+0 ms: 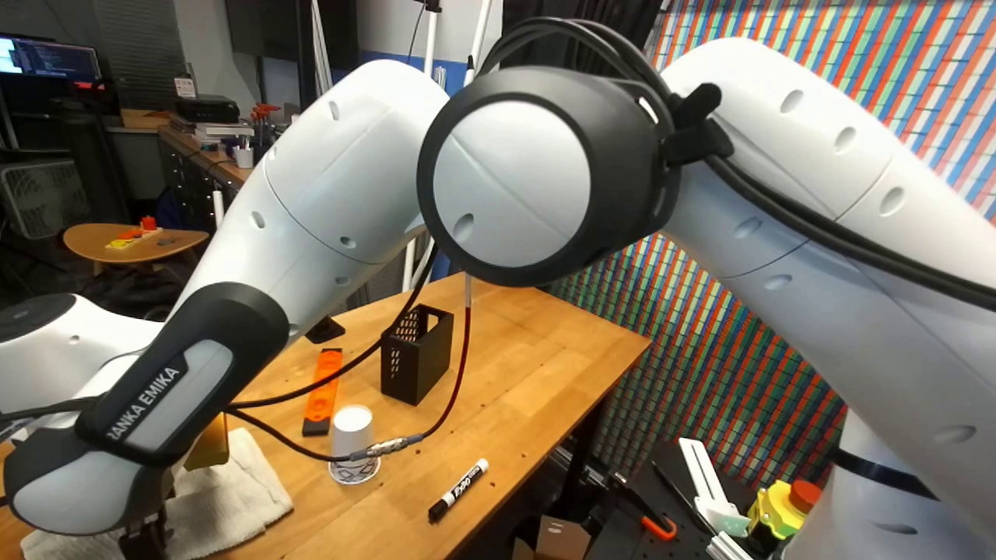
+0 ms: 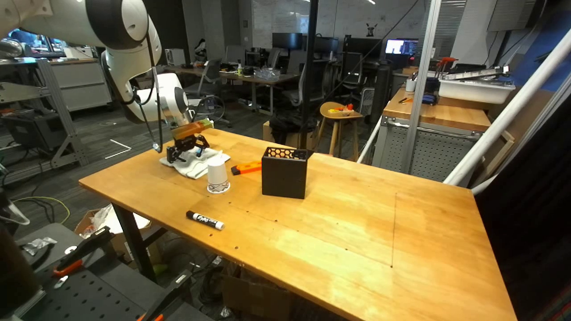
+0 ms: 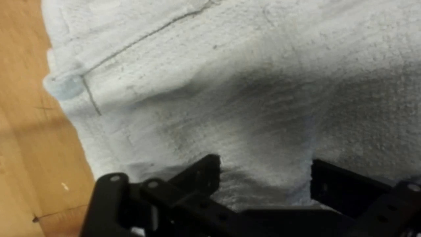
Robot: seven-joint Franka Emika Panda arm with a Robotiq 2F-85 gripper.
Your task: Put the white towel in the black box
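Observation:
The white towel (image 1: 245,494) lies rumpled on the wooden table, and it also shows in an exterior view (image 2: 194,168) under my gripper (image 2: 187,154). The towel (image 3: 158,82) fills most of the wrist view. In that view my gripper (image 3: 265,176) is open, its two black fingers well apart with towel cloth visible between and below them. The fingertips are at or very close to the cloth; whether they touch it I cannot tell. The black box (image 2: 284,176) stands upright on the table, open at the top with a honeycomb-pattern side. It also shows in an exterior view (image 1: 416,362).
An upside-down white paper cup (image 2: 217,176) stands between the towel and the box. An orange and black tool (image 2: 247,167) lies behind the cup. A black-and-white marker (image 2: 205,220) lies near the table's front edge. Arm cables (image 1: 342,373) hang over the table.

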